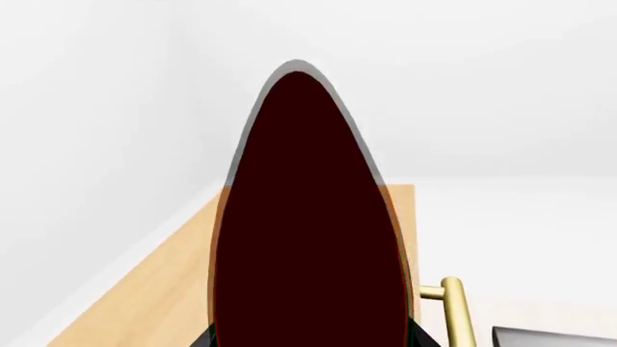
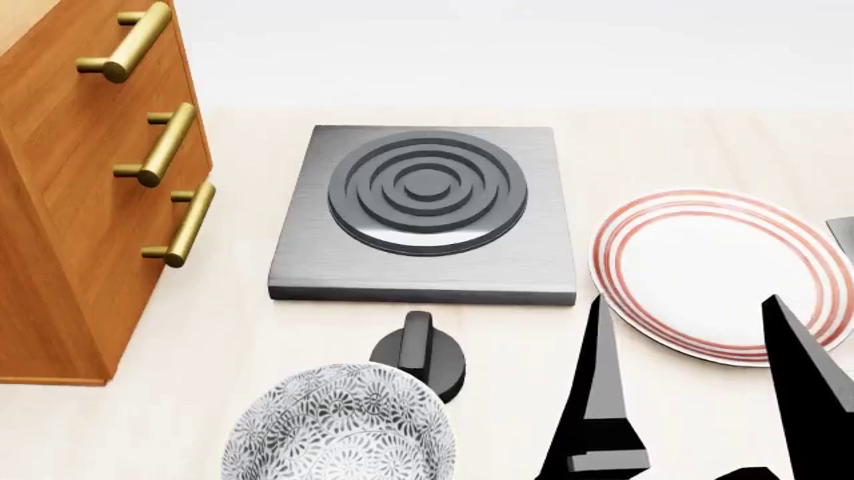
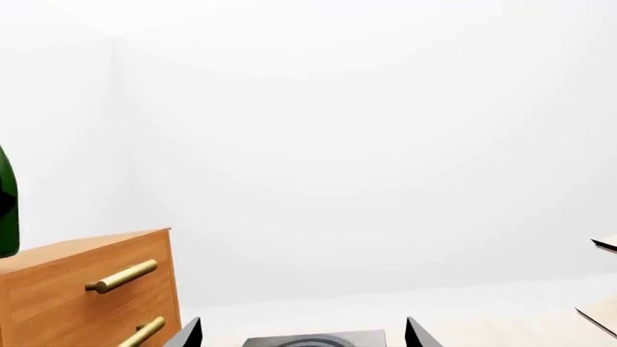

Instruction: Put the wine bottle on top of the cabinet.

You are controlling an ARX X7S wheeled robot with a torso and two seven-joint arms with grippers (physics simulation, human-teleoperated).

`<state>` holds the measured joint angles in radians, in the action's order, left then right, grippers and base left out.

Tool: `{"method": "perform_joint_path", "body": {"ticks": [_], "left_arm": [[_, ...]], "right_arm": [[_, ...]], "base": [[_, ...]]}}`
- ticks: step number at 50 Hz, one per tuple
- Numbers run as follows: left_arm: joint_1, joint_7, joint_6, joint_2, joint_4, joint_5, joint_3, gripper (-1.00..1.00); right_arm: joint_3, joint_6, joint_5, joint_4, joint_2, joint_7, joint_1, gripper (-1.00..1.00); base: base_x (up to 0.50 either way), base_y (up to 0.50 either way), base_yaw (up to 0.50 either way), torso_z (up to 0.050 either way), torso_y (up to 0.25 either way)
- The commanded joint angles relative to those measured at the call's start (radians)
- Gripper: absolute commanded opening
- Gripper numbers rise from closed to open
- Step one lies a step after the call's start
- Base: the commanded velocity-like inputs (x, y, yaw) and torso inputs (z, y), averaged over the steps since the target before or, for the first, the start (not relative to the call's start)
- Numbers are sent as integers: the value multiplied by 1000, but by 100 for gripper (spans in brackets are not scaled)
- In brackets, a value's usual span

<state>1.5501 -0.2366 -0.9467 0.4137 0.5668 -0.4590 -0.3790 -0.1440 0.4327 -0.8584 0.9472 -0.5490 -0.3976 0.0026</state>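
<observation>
White walls back a pale counter carrying a grey hotplate (image 2: 427,210), a red-ringed plate (image 2: 714,275), a patterned bowl (image 2: 340,430) and a black knob (image 2: 420,352); the orange-brown cabinet (image 2: 80,200) stands at the left. The right gripper (image 2: 694,390) hangs spread and empty near the plate. The wine bottle (image 1: 308,231) fills the left wrist view above the cabinet top, its green edge (image 3: 8,210) showing in the right wrist view; whether the left gripper pinches it cannot be told.
</observation>
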Motion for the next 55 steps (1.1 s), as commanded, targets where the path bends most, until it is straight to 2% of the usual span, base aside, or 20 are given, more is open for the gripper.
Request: {"method": "perform_joint_path", "body": {"ticks": [1, 18, 39, 40, 55], "left_arm": [[-25, -21, 59, 4, -19, 3, 12, -100], [-89, -32, 92, 13, -44, -6, 29, -100], [-91, -37, 87, 21, -48, -7, 31, -100], [-91, -37, 90, 22, -48, -6, 30, 100], [-97, -53, 93, 23, -49, -5, 38, 100]], "right_arm": [[9, -6, 4, -8, -2, 1, 1, 100], [15, -10, 2, -8, -8, -6, 1, 100], [26, -17, 4, -12, -14, -9, 2, 100], [27, -17, 3, -11, -15, -10, 2, 100], [34, -25, 9, -14, -19, -10, 0, 100]], "base": [[0, 0, 0, 0, 0], [0, 0, 0, 0, 1], [0, 0, 0, 0, 0], [0, 0, 0, 0, 0], [0, 0, 0, 0, 0]]}}
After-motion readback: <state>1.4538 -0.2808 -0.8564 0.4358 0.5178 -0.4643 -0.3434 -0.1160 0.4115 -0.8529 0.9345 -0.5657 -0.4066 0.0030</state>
